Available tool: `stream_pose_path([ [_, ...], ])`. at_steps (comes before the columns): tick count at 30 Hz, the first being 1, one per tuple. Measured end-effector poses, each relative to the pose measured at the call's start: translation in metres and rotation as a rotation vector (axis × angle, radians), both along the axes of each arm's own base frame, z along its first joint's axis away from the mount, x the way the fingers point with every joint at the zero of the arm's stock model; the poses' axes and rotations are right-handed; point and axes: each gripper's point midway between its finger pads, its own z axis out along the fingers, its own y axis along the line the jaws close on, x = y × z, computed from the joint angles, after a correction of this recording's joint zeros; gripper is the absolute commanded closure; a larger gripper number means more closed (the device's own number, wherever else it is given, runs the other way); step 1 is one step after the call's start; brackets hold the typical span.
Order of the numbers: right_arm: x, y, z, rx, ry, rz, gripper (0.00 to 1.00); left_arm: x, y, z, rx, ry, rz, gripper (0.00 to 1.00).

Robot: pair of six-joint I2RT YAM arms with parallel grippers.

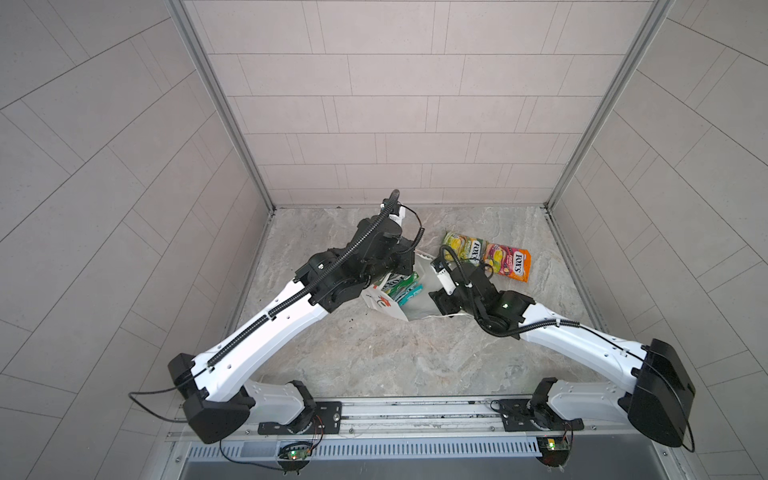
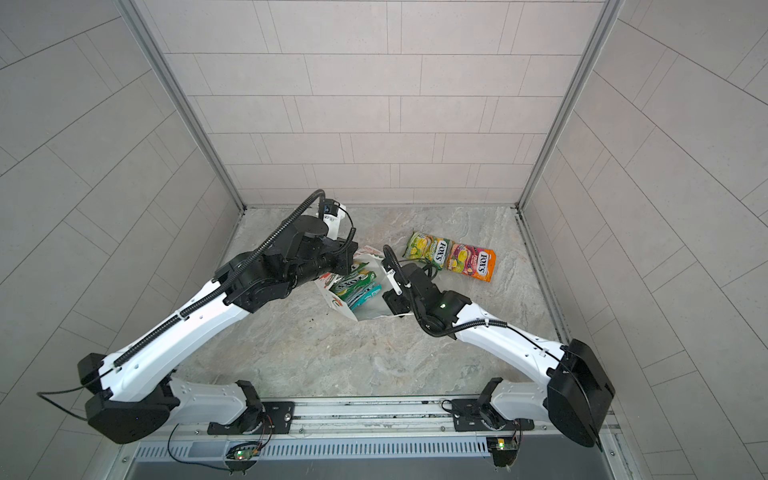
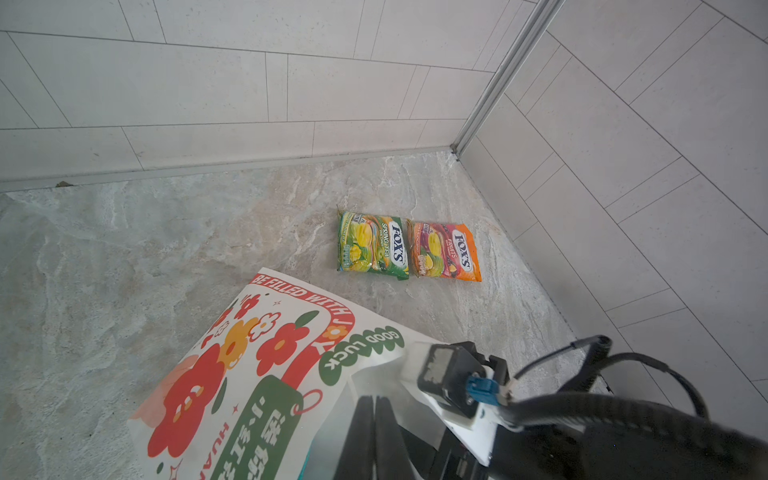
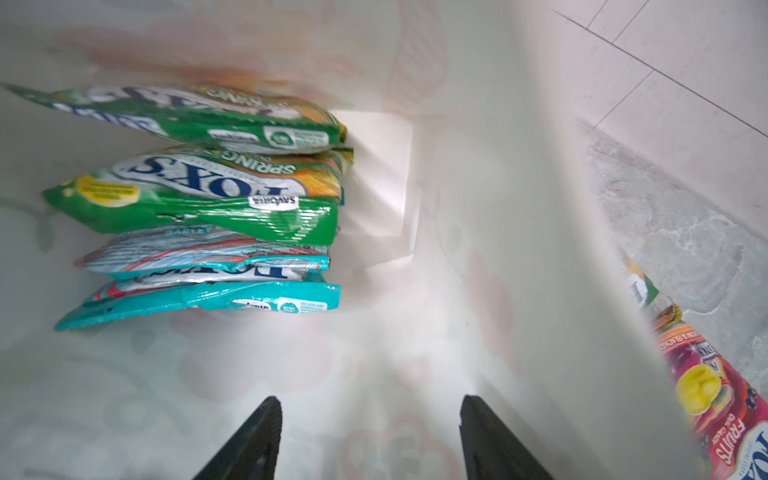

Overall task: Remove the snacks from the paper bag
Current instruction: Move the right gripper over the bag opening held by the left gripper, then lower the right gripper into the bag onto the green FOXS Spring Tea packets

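The white paper bag [image 1: 384, 306] [image 2: 337, 305] with red flowers [image 3: 249, 374] lies tilted on the table, its mouth towards the right arm. Several snacks stand stacked inside it: green packets [image 4: 208, 195] over teal ones [image 4: 208, 295], also showing in both top views [image 1: 405, 289] [image 2: 357, 287]. Two more snacks lie on the table behind the bag, a green-yellow packet [image 1: 463, 245] [image 3: 372, 247] and an orange-pink packet [image 1: 509, 262] [image 3: 444, 251]. My left gripper [image 3: 374, 409] is shut on the bag's raised rim. My right gripper [image 4: 370, 407] is open inside the mouth, short of the packets, with nothing between its fingers.
The marble table [image 1: 374, 357] is walled by tiled panels at the back and both sides. The two loose packets lie near the back right corner [image 3: 455, 151]. Both arms cross over the table's middle and meet at the bag.
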Motion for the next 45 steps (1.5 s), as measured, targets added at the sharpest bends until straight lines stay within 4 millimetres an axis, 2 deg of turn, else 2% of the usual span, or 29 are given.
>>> stream_pose_path([
  [5, -0.021, -0.006, 0.023, 0.102, -0.036, 0.036, 0.30, -0.001, -0.013, -0.003, -0.019, 0.006, -0.011, 1.00],
  [9, -0.035, -0.005, 0.028, 0.150, -0.032, 0.082, 0.32, -0.002, -0.020, -0.004, -0.028, 0.008, -0.015, 1.00],
  [12, -0.043, 0.000, 0.025, 0.166, -0.014, 0.124, 0.37, -0.002, -0.023, -0.007, -0.027, 0.015, -0.018, 1.00],
  [18, -0.059, 0.018, 0.017, 0.186, 0.042, 0.222, 0.37, -0.002, -0.025, -0.007, -0.031, 0.016, -0.020, 1.00],
  [26, -0.072, 0.035, -0.010, 0.140, 0.127, 0.292, 0.37, -0.002, -0.025, -0.006, -0.032, 0.012, -0.017, 1.00],
  [30, -0.070, 0.037, -0.025, 0.112, 0.165, 0.282, 0.37, -0.001, -0.026, -0.005, -0.043, 0.004, -0.018, 1.00],
  [35, -0.065, 0.037, -0.057, 0.054, 0.249, 0.235, 0.38, -0.001, -0.028, -0.006, -0.049, 0.005, -0.024, 1.00],
  [38, -0.058, 0.037, -0.069, 0.033, 0.285, 0.180, 0.38, -0.002, -0.029, -0.006, -0.053, 0.007, -0.033, 1.00],
  [40, -0.053, 0.038, -0.066, 0.045, 0.292, 0.144, 0.38, -0.003, -0.030, -0.007, -0.054, 0.010, -0.038, 1.00],
  [45, -0.039, 0.048, -0.040, 0.169, 0.278, 0.047, 0.37, -0.005, -0.029, -0.009, -0.053, 0.013, -0.041, 1.00],
])
